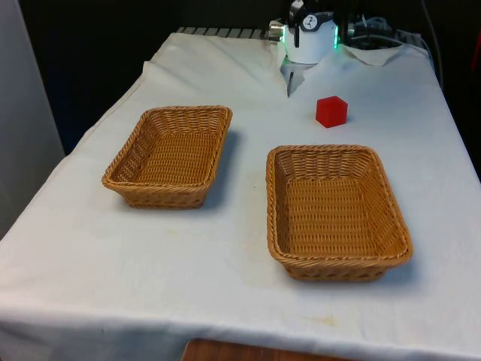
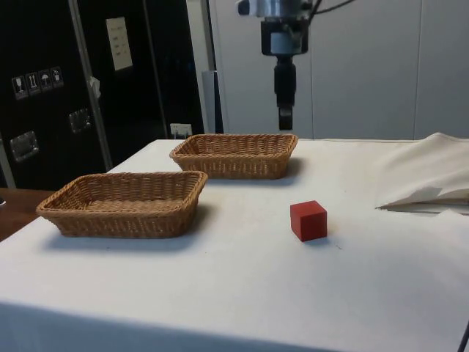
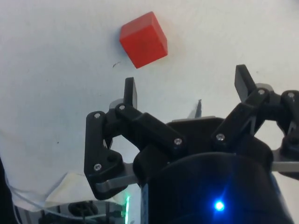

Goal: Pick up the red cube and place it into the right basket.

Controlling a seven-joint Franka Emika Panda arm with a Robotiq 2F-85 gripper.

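The hand [image 3: 187, 88], fingers spread and empty, hangs high above the table [image 1: 225, 301] and should centre over the red cube [image 1: 331, 111], square its fingers to the flat faces, then descend.

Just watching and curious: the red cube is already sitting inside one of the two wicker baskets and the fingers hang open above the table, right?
Not quite. The red cube is not in a basket; it sits on the white cloth, apart from both wicker baskets, as the front view shows. The rest holds: the fingers hang open above the table.
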